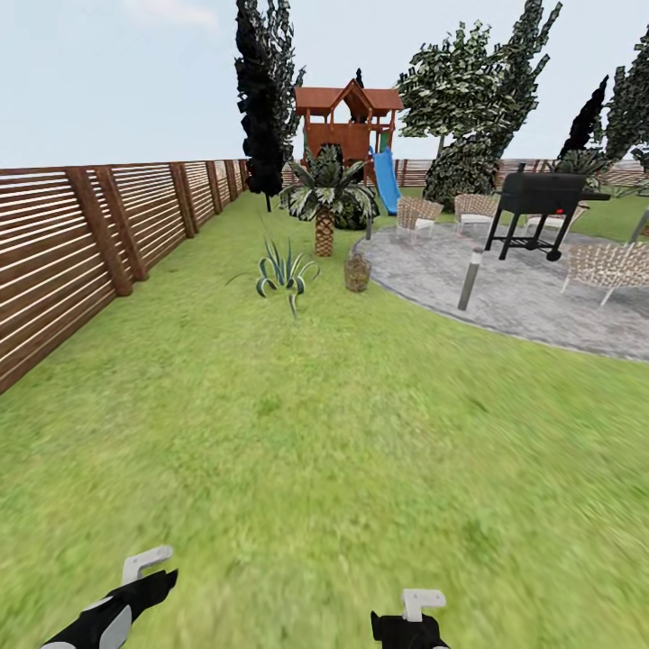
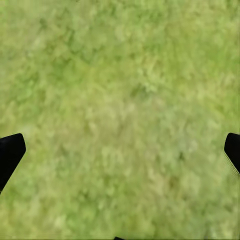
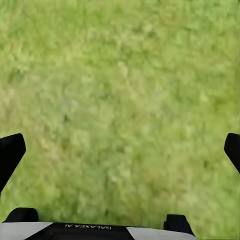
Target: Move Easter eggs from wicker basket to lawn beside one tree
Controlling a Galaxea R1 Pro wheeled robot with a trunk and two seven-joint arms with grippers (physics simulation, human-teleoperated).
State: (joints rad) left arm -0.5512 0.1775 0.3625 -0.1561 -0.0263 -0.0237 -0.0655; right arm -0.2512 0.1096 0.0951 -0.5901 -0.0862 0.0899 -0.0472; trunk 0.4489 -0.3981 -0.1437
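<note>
on the way across the lawn (image 1: 297, 433) — basket ahead

drive straight for the small tan wicker basket (image 1: 357, 271), standing between the spiky plant (image 1: 285, 270) and the paved patio (image 1: 505, 279), and stop within arm's reach. left gripper (image 2: 120, 150) and right gripper (image 3: 120, 150) — jaws spread wide, empty. its eggs can't be made out.

Lawn (image 1: 297, 433) flat, green; wicker basket (image 1: 357, 272) on it; spiky plant (image 1: 285, 270) beside
</note>
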